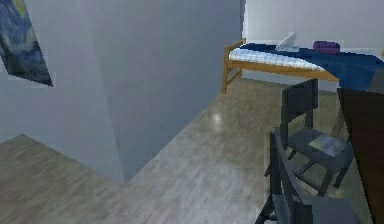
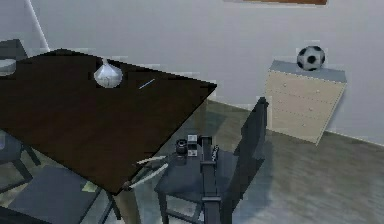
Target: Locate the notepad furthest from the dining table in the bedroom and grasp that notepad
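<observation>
Black table [image 2: 80, 110] | hand [image 2: 150, 164] by its edge | grip, load: cannot tell | ball [image 2: 311, 58] on dresser [image 2: 300, 100]

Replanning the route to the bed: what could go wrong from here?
1. End effector is near the dining table edge, next to a chair; turning the base may snag it.
2. Dark chairs and the wall corner narrow the way to the bed; the base could clip them.

Your gripper [image 2: 150, 164] sits by the near corner of the dark table [image 2: 80, 110], which blocks beyond it and toward the arm side view's left. A chair [image 2: 250, 135] crowds under and just right of it. Bare floor [image 2: 305, 178] opens farther right, up to the dresser [image 2: 305, 100].
</observation>
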You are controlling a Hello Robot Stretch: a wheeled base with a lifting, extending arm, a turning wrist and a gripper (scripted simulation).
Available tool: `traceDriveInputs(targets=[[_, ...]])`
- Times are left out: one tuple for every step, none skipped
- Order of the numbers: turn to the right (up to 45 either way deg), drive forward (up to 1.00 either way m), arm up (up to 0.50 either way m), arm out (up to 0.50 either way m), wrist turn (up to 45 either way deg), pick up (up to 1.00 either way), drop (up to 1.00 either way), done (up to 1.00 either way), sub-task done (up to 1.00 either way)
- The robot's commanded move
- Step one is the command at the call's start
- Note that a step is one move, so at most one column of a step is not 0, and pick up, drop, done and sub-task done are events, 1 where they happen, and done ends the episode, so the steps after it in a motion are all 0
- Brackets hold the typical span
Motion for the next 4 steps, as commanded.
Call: traceDriveInputs(targets=[[0.0, 0.0, 0.0, 0.0, 45.0, 0.0, 0.0, 0.0, 0.0], [0.0, 0.0, 0.0, 0.0, 45.0, 0.0, 0.0, 0.0, 0.0], [0.0, 0.0, 0.0, 0.0, 39.0, 0.0, 0.0, 0.0, 0.0], [0.0, 0.0, -0.3, 0.0, 0.0, 0.0, 0.0, 0.0, 0.0]])
